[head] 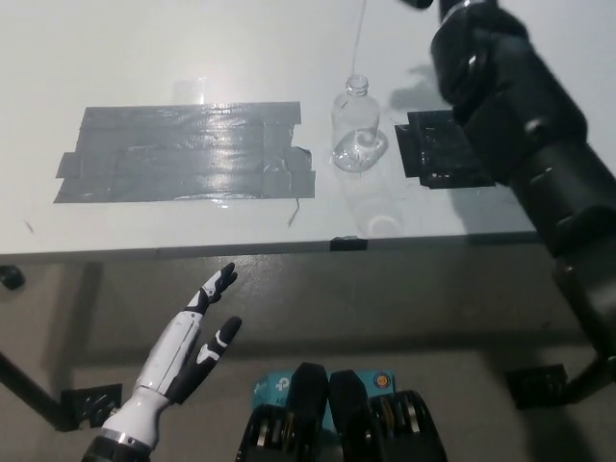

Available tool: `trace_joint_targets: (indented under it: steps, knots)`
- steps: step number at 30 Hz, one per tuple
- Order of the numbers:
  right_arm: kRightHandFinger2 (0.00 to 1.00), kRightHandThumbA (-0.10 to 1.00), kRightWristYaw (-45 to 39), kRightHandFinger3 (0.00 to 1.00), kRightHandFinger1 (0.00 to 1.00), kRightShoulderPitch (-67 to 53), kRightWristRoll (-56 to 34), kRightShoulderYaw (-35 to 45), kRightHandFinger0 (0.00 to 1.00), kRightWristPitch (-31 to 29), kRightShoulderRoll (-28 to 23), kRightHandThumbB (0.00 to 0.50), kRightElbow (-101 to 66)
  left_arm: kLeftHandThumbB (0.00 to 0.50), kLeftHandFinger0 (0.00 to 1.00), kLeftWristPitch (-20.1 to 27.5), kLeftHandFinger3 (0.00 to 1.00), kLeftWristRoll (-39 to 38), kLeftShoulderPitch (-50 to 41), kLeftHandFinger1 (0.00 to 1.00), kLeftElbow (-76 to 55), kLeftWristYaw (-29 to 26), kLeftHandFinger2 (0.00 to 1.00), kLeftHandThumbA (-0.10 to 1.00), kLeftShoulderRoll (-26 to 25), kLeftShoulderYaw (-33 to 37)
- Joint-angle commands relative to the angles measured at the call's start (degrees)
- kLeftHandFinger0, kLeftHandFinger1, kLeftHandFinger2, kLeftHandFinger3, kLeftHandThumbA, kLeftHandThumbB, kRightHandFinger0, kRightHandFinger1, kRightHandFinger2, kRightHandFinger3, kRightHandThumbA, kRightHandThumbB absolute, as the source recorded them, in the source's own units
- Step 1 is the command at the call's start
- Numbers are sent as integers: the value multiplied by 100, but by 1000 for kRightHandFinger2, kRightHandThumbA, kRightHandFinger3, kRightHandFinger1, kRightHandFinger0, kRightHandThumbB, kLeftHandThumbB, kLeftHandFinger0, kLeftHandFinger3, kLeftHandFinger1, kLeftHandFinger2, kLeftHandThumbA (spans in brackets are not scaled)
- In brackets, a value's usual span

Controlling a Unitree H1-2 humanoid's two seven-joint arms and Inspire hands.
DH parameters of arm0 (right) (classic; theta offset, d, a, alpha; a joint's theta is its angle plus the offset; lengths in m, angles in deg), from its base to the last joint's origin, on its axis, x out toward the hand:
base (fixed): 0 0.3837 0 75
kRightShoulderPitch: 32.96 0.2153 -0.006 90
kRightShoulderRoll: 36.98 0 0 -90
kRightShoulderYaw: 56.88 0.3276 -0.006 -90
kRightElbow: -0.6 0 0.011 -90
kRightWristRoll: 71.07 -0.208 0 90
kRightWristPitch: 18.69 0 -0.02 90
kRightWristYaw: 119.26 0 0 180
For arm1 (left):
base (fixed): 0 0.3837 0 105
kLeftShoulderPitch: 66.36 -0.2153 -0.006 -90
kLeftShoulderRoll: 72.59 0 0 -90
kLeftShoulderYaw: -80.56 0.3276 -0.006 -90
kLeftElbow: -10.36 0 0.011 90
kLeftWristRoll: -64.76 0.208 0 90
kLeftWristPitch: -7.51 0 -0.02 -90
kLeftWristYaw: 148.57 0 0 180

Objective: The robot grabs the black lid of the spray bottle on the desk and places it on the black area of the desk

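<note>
Now your black right arm (520, 125) reaches up past the top edge, so its hand and the black lid are out of view; only the lid's thin dip tube (360, 34) hangs above the open-necked clear bottle (357, 135) on the desk (144, 58). Beside the bottle lies a small black patch (438, 149), with the grey taped area (183, 154) to its other side. Your white left hand (188, 351) rests below the desk edge, fingers spread and empty.

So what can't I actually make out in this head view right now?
- Right hand and lid: both cut off by the top edge; only the black arm and the thin tube above the bottle show, so the grip can't be confirmed.
- Small black patch: its right part is hidden by the arm.
- Bottle contents: the clear plastic is too small to judge.
- The left hand rests open below the desk.
</note>
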Motion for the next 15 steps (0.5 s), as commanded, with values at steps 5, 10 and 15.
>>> trace_joint_targets:
  steps: [5,10,15]
  knots:
    - [713,-100,269,843,304,361,-692,633,0,-253,-351,88,-229,97,1000,80,1000,78,66,1000,-194,-4,1000,1000,-71,6]
    - [674,-100,391,770,298,310,-993,941,0,-381,-613,105,4,90,1000,62,1000,86,66,1000,-192,-13,1000,1000,-65,-2]
    - [653,-100,412,710,300,141,-1288,1237,0,-489,-872,119,233,74,1000,100,1000,20,78,1000,-159,-5,1000,1000,-76,-22]
